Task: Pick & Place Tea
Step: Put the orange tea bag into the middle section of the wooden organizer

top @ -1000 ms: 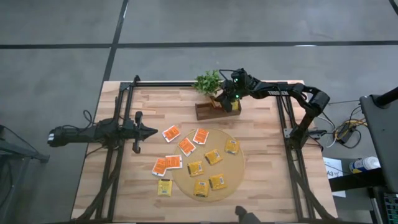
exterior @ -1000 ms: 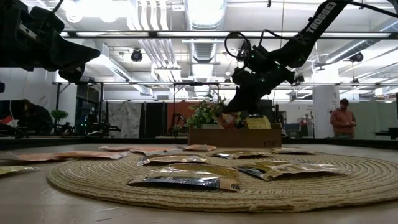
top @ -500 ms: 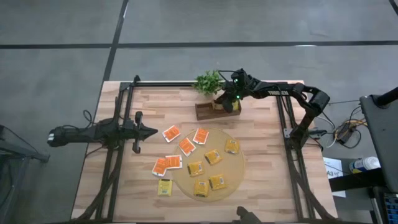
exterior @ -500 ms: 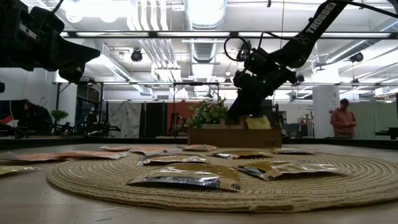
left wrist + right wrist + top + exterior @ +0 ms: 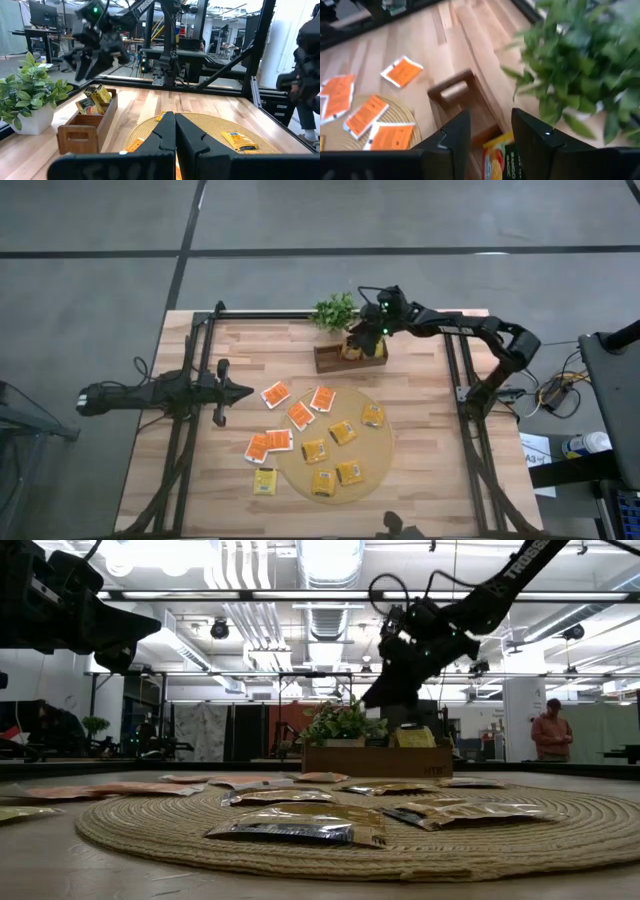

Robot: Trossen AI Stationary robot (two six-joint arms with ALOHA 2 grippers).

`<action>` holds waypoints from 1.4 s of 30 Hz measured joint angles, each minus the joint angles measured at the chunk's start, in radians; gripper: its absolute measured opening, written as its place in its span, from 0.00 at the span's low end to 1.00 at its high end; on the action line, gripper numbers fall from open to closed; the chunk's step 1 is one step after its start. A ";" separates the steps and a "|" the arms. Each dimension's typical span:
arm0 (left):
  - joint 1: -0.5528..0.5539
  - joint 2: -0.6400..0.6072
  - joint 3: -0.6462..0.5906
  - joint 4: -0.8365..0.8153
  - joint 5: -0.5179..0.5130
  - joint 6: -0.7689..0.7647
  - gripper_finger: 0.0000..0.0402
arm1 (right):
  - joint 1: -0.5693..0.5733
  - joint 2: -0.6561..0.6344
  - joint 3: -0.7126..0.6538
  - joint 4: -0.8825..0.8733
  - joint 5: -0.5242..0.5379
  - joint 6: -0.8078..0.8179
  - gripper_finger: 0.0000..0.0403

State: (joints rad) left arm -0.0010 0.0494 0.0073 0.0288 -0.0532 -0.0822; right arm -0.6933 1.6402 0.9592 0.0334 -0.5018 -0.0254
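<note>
While fingers stand apart
Right gripper (image 5: 487,132): above wooden box (image 5: 350,356), empty.
Tea (image 5: 318,440): packets on mat (image 5: 382,448), table (image 5: 420,440); two in box.
Left gripper (image 5: 175,131): closed, parked left.

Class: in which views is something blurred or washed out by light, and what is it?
Right wrist view: the plant is smeared with blur. Left wrist view: the right gripper is blurred above the wooden box. Low view: ceiling lights glare white.
</note>
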 joint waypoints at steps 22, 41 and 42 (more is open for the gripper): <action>0.000 0.000 0.000 0.000 0.000 0.000 0.00 | 0.097 -0.141 0.000 -0.151 -0.056 -0.012 0.03; 0.000 0.000 0.000 0.000 0.000 0.000 0.00 | 0.166 -0.077 0.172 -0.467 0.064 -0.102 0.02; 0.000 0.000 0.000 0.000 0.000 0.000 0.00 | 0.164 -0.069 0.183 -0.476 0.079 -0.102 0.02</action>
State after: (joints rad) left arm -0.0013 0.0494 0.0071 0.0288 -0.0532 -0.0822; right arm -0.5291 1.5716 1.1420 -0.4421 -0.4229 -0.1278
